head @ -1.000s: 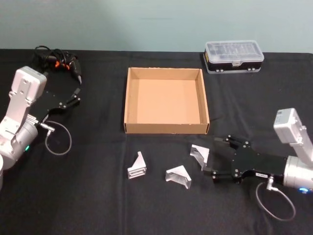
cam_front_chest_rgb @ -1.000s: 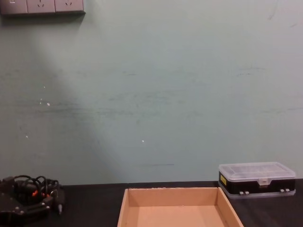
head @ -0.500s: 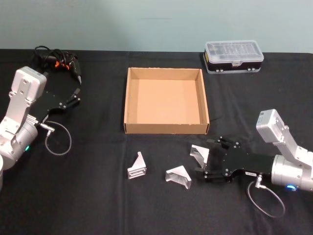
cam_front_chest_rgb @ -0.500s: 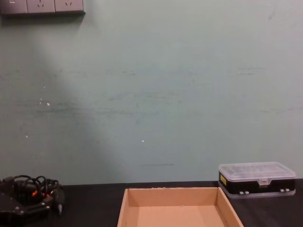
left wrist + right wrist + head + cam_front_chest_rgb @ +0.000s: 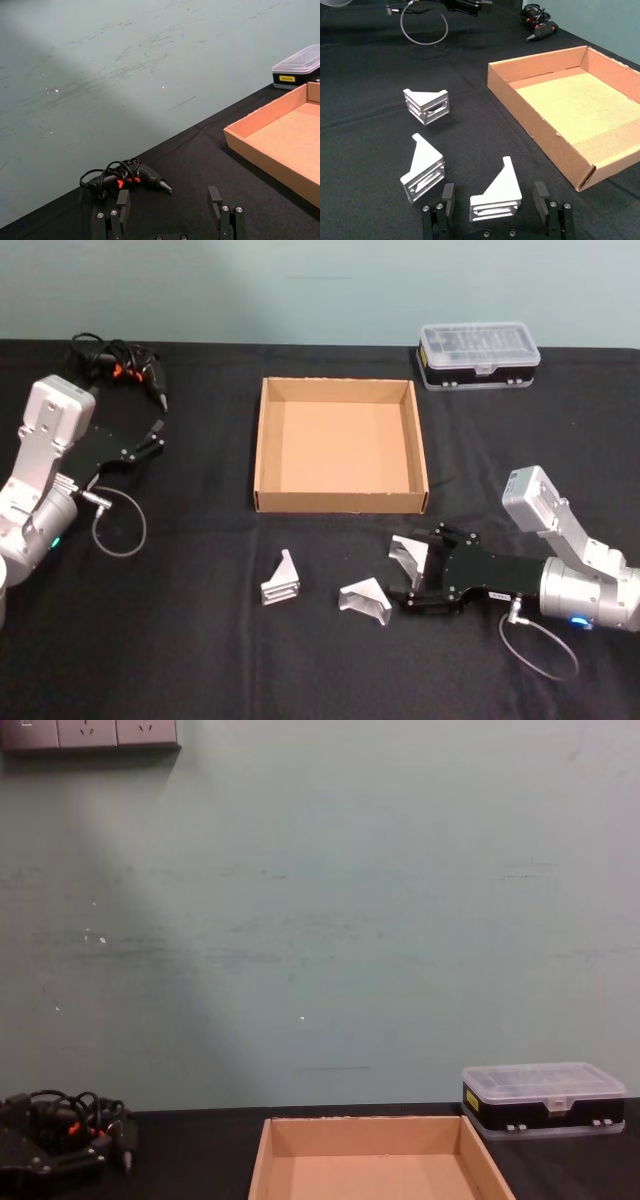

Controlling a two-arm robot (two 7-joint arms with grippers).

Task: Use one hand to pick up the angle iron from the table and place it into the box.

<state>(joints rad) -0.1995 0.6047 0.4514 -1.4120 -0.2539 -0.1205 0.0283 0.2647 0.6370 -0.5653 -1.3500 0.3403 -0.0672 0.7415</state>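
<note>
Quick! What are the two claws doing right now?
Left claw: open, empty.
Right claw: open, straddling one angle iron, not gripping it.

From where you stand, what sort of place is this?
Probably a robotics test bench: flat black tabletop, small silver metal angle brackets before a shallow tan cardboard box, and the right black gripper open around one bracket.

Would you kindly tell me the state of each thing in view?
Shallow tan cardboard box: empty.
Black right hand: open.
Rightmost silver angle iron: straddled by that hand, ungripped.
Middle silver angle iron: lying loose.
Left silver angle iron: lying loose.
Black left hand: open, idle.
Clear-lidded plastic case: shut.
</note>
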